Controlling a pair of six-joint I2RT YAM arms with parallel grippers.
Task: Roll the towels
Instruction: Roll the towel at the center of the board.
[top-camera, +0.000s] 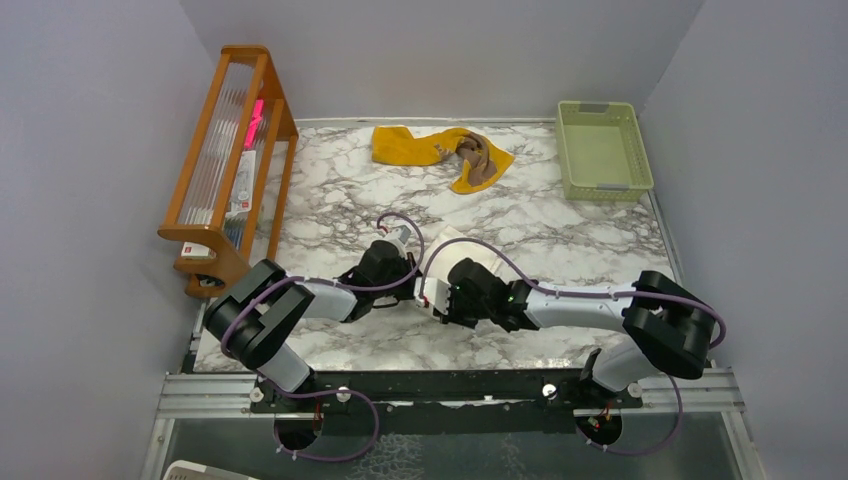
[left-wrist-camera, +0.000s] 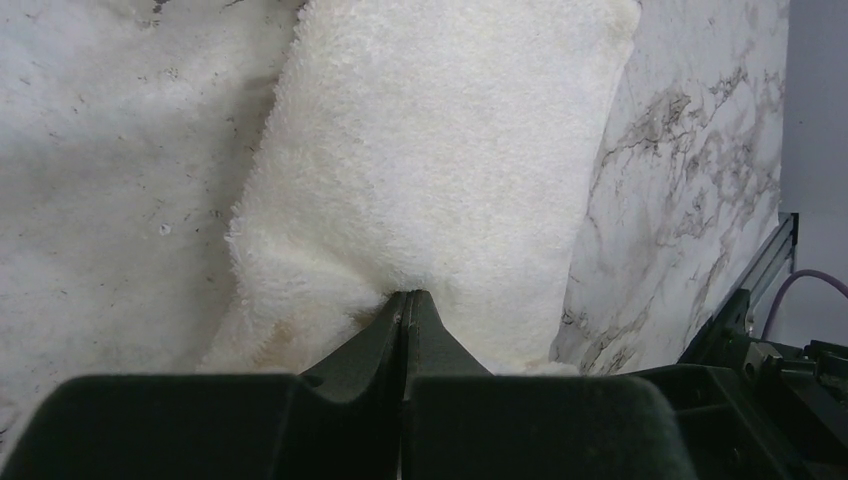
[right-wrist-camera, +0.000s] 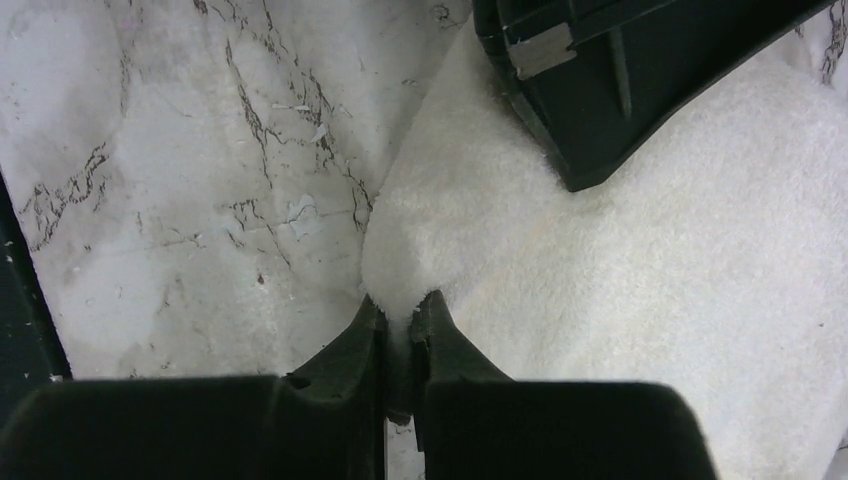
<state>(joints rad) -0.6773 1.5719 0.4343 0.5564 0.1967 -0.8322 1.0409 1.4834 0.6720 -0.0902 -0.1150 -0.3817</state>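
**Two grippers pinch one of three towels**

The left gripper (left-wrist-camera: 405, 300) and right gripper (right-wrist-camera: 400, 315) are each clamped on an edge of the cream towel (top-camera: 468, 262), mid-surface (top-camera: 560, 235). At the back, the brown towel (top-camera: 478, 160) lies on the yellow towel (top-camera: 410, 145), near one basket (top-camera: 603, 190).

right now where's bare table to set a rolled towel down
Bare marble lies between the yellow towel and the cream towel, and in front of the basket. Crowded near centre: left gripper and right gripper both pinch that towel.
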